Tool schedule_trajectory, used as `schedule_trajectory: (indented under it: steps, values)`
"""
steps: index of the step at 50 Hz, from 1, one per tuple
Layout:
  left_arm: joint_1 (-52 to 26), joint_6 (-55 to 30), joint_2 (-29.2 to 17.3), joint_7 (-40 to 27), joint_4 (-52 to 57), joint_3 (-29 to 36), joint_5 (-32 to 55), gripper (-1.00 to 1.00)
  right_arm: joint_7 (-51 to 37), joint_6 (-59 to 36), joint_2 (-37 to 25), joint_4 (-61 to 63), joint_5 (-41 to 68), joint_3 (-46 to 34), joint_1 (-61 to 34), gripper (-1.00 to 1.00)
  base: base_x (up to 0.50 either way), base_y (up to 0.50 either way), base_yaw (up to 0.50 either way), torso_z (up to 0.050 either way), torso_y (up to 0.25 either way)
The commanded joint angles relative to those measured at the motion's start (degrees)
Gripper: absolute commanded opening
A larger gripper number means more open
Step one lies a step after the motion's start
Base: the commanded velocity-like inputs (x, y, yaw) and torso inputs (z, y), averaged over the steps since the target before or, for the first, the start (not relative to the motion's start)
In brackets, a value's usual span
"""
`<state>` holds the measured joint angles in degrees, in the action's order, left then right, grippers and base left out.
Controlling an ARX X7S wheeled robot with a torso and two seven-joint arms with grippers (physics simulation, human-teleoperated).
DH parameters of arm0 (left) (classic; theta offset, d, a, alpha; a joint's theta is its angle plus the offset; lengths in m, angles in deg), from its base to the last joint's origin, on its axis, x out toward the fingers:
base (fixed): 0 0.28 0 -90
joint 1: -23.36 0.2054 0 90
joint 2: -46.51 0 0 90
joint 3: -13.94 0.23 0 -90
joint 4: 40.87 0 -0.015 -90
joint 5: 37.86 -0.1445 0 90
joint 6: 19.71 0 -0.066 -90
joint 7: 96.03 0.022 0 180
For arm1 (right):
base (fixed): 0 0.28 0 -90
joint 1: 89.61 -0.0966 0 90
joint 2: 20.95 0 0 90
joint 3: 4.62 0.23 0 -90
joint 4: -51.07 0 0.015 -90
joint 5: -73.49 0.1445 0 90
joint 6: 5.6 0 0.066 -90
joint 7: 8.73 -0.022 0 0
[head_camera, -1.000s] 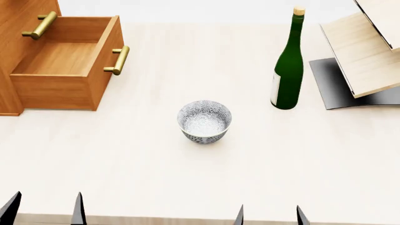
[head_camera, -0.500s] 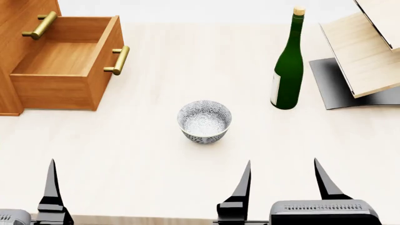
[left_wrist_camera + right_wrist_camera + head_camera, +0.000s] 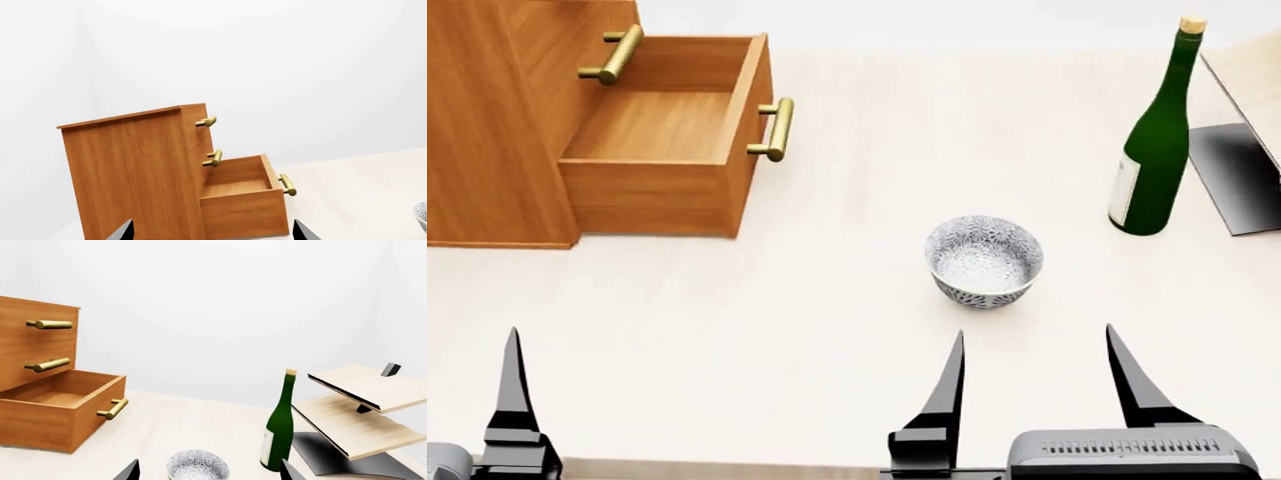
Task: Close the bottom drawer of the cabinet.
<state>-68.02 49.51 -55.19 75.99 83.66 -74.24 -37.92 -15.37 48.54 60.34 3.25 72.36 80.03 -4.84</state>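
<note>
The cabinet (image 3: 487,130) stands at the table's far left. Its bottom drawer (image 3: 654,140) is pulled far out, empty, with its brass handle (image 3: 773,129) facing right. Both grippers are low at the near edge, open and empty, well short of the drawer. Of the left gripper only one finger (image 3: 514,395) shows in the head view. In the left wrist view the left gripper (image 3: 212,231) faces the cabinet (image 3: 133,170) and the open drawer (image 3: 243,200). The right gripper (image 3: 1034,375) is near the bowl. In the right wrist view the right gripper (image 3: 209,470) faces the bowl, with the drawer (image 3: 67,410) at the left edge.
A patterned bowl (image 3: 985,260) sits mid-table, just beyond the right gripper; it also shows in the right wrist view (image 3: 197,467). A green bottle (image 3: 1154,140) stands at the far right beside a plywood rack (image 3: 353,410) on a black base (image 3: 1241,180).
Both grippers have come up into the head view from the bottom edge. The view has then swung left, so the cabinet, bowl and bottle sit further right in it.
</note>
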Motion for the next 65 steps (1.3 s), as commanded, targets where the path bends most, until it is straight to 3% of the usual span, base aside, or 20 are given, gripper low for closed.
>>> schedule_trajectory:
  steps: [1,46,65]
  values:
    - [-0.1,-0.4,-0.7,-0.7,0.4,0.4,0.0,1.0,-0.5,0.5,-0.4,-0.1,0.7,0.0,0.3,1.0,0.0,0.5,0.0,0.0,0.0]
    - [0.0,0.6,-2.4,-2.8,-0.9,2.8,0.3,1.0,-2.4,3.1,-0.9,-3.4,4.5,1.5,1.5,1.0,0.0,0.5,0.0,0.0,0.0]
    - [0.4,0.9,-2.7,-3.8,-1.3,3.5,0.0,1.0,-1.6,2.1,-0.2,-2.8,9.9,3.6,1.6,1.0,0.45,0.0,0.0,0.0,0.0]
